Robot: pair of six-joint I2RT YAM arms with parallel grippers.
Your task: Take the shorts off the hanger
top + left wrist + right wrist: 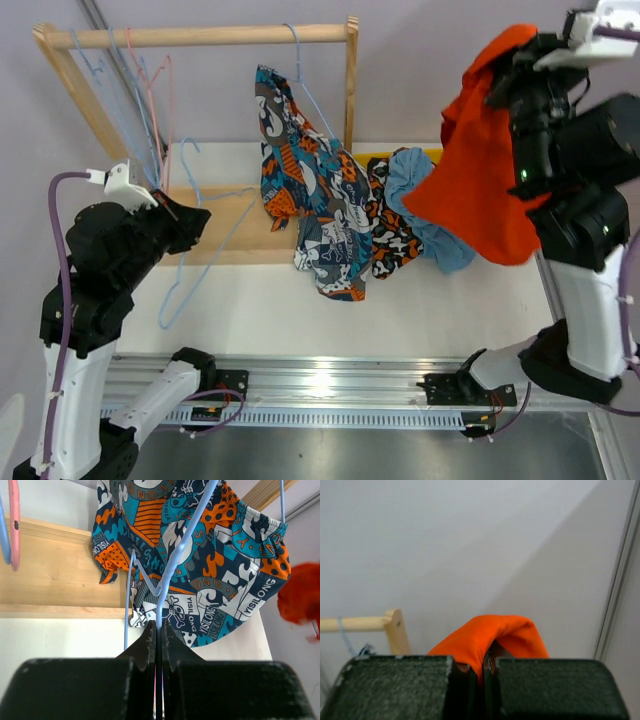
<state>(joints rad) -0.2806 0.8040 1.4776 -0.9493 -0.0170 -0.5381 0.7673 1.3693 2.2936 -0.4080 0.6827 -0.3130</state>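
Observation:
High at the right, my right gripper (497,78) is shut on the plain red-orange shorts (480,170), which hang from it above the table; in the right wrist view the orange cloth (490,632) folds over the shut gripper (483,662). Blue-orange-white patterned shorts (300,170) hang on a blue hanger (300,60) from the rack's rod. Camouflage shorts (390,235) and light blue shorts (425,195) lie heaped beside them. My left gripper (198,216) is shut on the wire of an empty light-blue hanger (185,280). In the left wrist view that hanger (172,565) crosses in front of the patterned shorts (225,555) above the left gripper (159,626).
The wooden rack (200,37) stands at the back left, its base board (225,235) on the white table (420,310). Several empty blue and pink hangers (140,90) hang at the rod's left end. A yellow edge (372,155) shows behind the heap.

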